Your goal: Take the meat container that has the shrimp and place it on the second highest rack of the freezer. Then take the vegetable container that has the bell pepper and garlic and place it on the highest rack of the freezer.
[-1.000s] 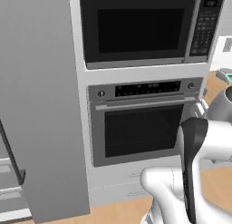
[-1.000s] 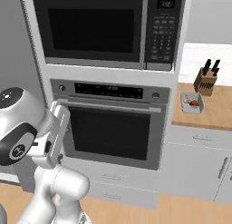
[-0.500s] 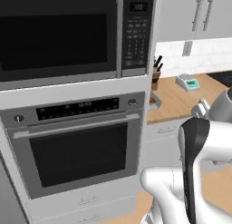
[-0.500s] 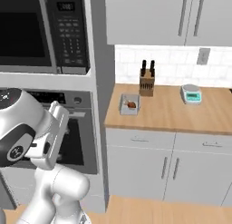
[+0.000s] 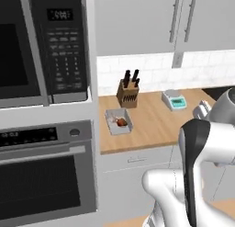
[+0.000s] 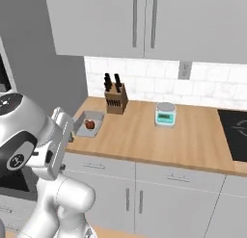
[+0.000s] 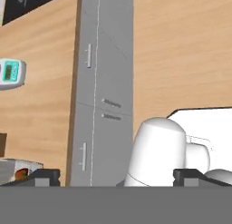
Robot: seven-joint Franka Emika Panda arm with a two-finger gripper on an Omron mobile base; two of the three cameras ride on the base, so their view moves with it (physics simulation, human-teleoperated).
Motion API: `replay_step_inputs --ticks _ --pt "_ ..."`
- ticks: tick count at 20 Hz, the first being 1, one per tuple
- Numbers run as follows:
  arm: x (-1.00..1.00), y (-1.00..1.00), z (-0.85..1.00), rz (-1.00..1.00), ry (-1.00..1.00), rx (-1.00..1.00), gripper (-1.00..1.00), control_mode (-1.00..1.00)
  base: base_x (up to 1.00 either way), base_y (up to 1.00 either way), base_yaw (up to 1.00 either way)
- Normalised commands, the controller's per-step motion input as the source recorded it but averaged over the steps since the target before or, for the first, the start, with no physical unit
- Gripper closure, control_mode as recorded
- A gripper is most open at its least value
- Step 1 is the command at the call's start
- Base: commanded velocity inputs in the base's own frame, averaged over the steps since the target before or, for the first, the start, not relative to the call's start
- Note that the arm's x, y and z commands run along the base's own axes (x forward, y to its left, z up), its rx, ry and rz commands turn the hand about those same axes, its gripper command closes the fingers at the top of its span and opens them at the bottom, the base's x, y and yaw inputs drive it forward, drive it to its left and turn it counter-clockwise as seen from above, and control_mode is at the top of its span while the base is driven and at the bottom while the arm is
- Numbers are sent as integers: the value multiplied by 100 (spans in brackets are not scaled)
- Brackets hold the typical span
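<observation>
in the left base view the container sits at centre frame on the wooden counter, near its left end, with a reddish piece inside; whether that is shrimp or a vegetable is too small to tell. just above it stands a knife block, and to the right a scale. a microwave fills the upper left, an oven the lower left, and wall cabinets run along the top right. the white arm rises at lower right. in the right base view the container lies left of centre on the counter, beside the arm's gripper at the left edge; the block is just above it and the scale sits at centre, with a black cooktop at the right edge. in the hand view the gripper shows its two dark tips wide apart at the bottom, holding nothing. the scale is at the left edge, the container at lower left, and grey cabinet drawers run down the middle.
</observation>
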Motion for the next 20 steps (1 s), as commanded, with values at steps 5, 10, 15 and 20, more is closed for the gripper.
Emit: replay_step_inputs --ticks 5,10,15,20 --pt "0 0 0 0 0 0 -100 100 54 -90 25" --pt "0 0 0 0 0 0 -100 100 91 -28 38" --pt "0 0 0 0 0 0 -100 100 56 0 42" --pt "0 0 0 0 0 0 -100 100 0 1 6"
